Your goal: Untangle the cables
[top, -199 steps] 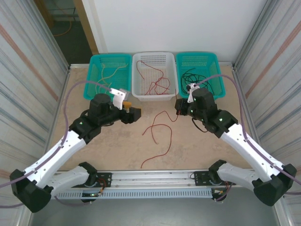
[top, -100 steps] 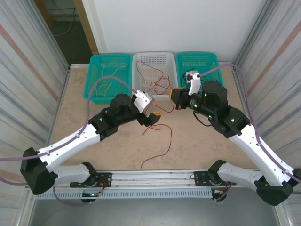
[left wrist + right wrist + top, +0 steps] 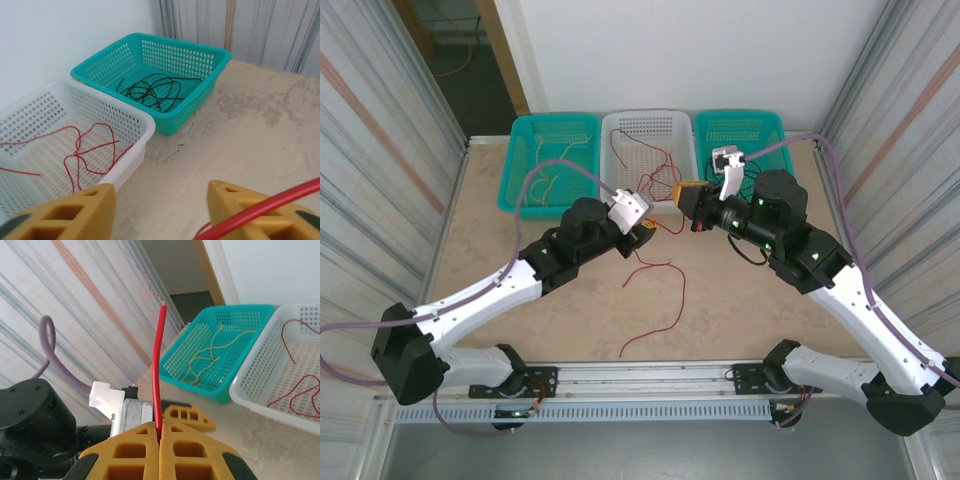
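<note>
Fingers [image 3: 75,212] of left gripper [image 3: 650,230] apart, red cable [image 3: 262,207] lying across one. Left arm has just swung in beside right gripper [image 3: 692,197], clamped on cable end. Second grip likely next. Slack trails over table [image 3: 750,320] below fingers.

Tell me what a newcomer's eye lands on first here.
The red cable pinched in the right gripper at mid-table, with the left gripper open right beside it. Along the far edge stand three baskets: yellow cables in the left basket, red cables in the white basket, black cables in the right basket.
</note>
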